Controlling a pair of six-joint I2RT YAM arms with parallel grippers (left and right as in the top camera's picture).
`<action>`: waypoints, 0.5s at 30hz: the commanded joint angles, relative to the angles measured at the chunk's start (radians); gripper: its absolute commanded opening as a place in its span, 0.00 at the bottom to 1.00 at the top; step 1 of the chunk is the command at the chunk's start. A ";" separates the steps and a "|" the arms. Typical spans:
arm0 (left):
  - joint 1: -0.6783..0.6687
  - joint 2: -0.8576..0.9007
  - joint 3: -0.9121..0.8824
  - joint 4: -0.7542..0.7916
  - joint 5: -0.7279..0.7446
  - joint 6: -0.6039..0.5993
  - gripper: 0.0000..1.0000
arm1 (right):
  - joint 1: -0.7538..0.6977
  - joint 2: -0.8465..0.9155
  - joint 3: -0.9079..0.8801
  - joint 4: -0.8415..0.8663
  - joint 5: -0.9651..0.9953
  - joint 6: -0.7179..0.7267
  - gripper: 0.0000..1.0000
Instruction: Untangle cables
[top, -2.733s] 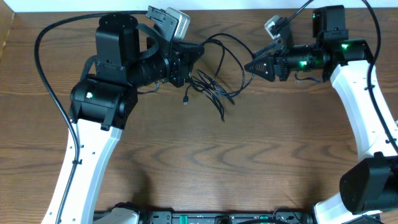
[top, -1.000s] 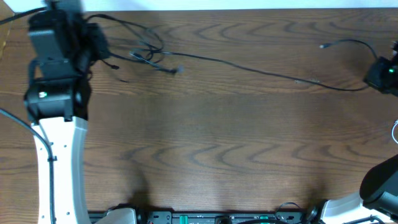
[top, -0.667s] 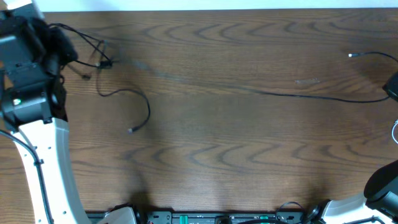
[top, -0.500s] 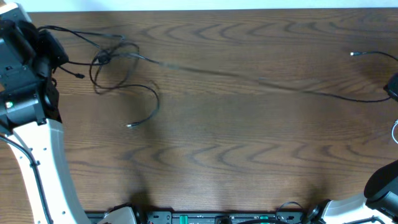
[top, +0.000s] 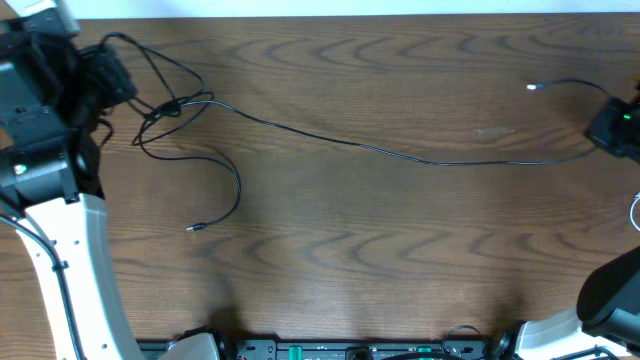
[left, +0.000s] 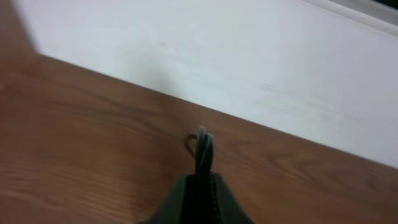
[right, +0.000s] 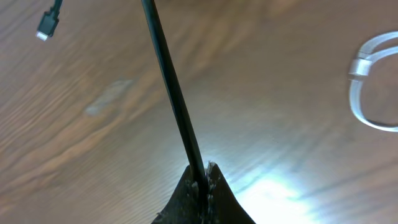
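Black cable (top: 430, 161) now hangs slacker, more curved.

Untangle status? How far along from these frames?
Partly done: black cable lies stretched across the table, plug free. In hand: right end effector shut on it; left end effector shut on the looped strands. Left: those loops cross beside the left arm, not yet separated.

Black cables (top: 400, 154), brown wood-grain table (top: 350, 260), pale, perhaps white, loop (right: 357, 66).
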 joint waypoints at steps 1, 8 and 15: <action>-0.111 -0.046 0.001 -0.011 0.124 -0.032 0.08 | 0.109 0.006 -0.002 0.002 0.072 -0.026 0.01; -0.309 -0.103 0.001 0.011 0.122 -0.032 0.07 | 0.167 0.006 -0.002 -0.027 0.167 0.036 0.70; -0.455 -0.132 0.001 0.067 0.119 -0.032 0.08 | 0.196 0.005 -0.002 -0.011 -0.381 -0.378 0.89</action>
